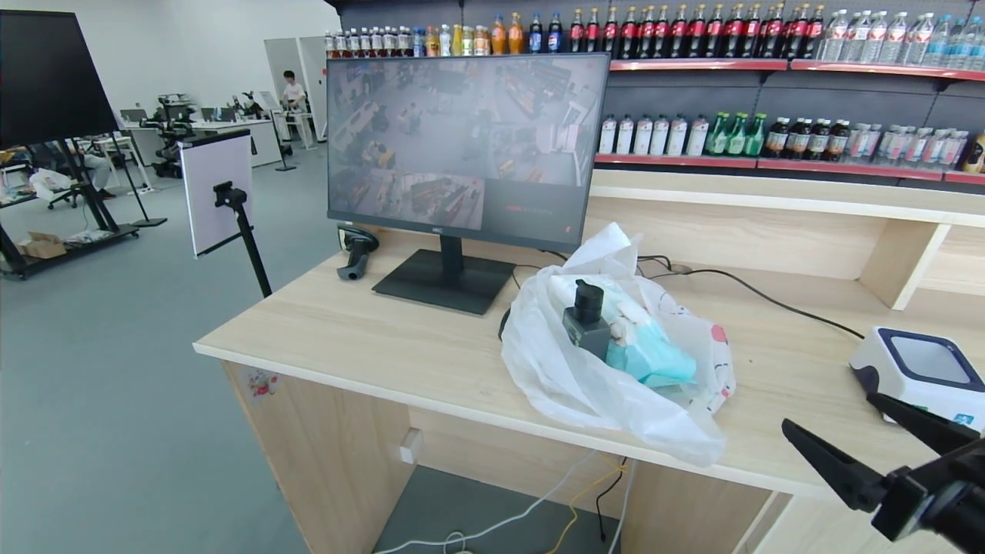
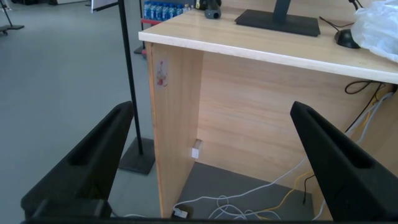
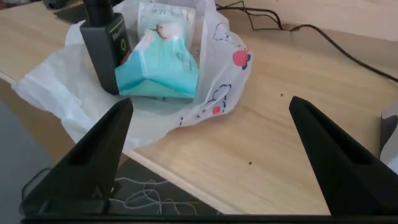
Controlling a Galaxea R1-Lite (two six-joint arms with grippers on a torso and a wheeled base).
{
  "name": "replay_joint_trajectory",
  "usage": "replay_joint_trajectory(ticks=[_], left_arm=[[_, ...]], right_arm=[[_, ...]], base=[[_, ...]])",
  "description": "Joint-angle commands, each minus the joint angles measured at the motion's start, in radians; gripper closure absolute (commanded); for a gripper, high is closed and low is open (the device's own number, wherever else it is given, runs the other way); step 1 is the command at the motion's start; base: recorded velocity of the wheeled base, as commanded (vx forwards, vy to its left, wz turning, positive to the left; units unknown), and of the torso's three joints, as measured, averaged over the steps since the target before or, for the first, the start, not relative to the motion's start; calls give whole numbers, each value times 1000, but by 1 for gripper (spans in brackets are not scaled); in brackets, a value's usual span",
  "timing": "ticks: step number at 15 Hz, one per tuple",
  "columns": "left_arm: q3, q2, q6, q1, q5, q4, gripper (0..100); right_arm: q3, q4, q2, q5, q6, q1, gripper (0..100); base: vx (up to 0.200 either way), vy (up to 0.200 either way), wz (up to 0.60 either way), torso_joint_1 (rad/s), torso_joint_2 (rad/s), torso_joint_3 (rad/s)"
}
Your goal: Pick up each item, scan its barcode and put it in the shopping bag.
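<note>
A white plastic shopping bag (image 1: 585, 377) lies open on the wooden counter (image 1: 400, 350). Inside it stand a dark grey bottle with a black cap (image 1: 586, 319) and a teal and white soft pack (image 1: 646, 346); the bottle (image 3: 107, 46) and the pack (image 3: 161, 65) also show in the right wrist view. My right gripper (image 1: 869, 435) hangs open and empty at the counter's front edge, to the right of the bag (image 3: 205, 93). My left gripper (image 2: 211, 162) is open and empty, low in front of the counter's side panel. The white barcode scanner (image 1: 919, 373) sits at the right.
A monitor (image 1: 465, 146) stands behind the bag, with a black handheld scanner (image 1: 355, 250) to its left. Cables (image 1: 739, 285) run across the counter's back. A black stand with a white board (image 1: 231, 200) is on the floor at the left. Drink shelves (image 1: 769, 92) line the wall.
</note>
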Motion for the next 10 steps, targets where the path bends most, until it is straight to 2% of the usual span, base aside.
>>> replay_joint_trajectory(ticks=[1, 4, 7, 9, 10], left_arm=[[0, 0, 0, 0, 0, 0, 0], [0, 0, 0, 0, 0, 0, 0], [0, 0, -2, 0, 0, 0, 0], [0, 0, 0, 0, 0, 0, 0], [0, 0, 0, 0, 0, 0, 0]], right_arm=[[0, 392, -373, 3, 1, 10, 0], [0, 784, -728, 5, -1, 10, 0], [0, 1034, -976, 6, -3, 8, 0], [-2, 1041, -993, 9, -1, 0, 0], [0, 1034, -988, 9, 22, -43, 0]], base=[[0, 0, 0, 0, 0, 0], [0, 0, 0, 0, 0, 0], [0, 0, 0, 0, 0, 0], [0, 0, 0, 0, 0, 0], [0, 0, 0, 0, 0, 0]])
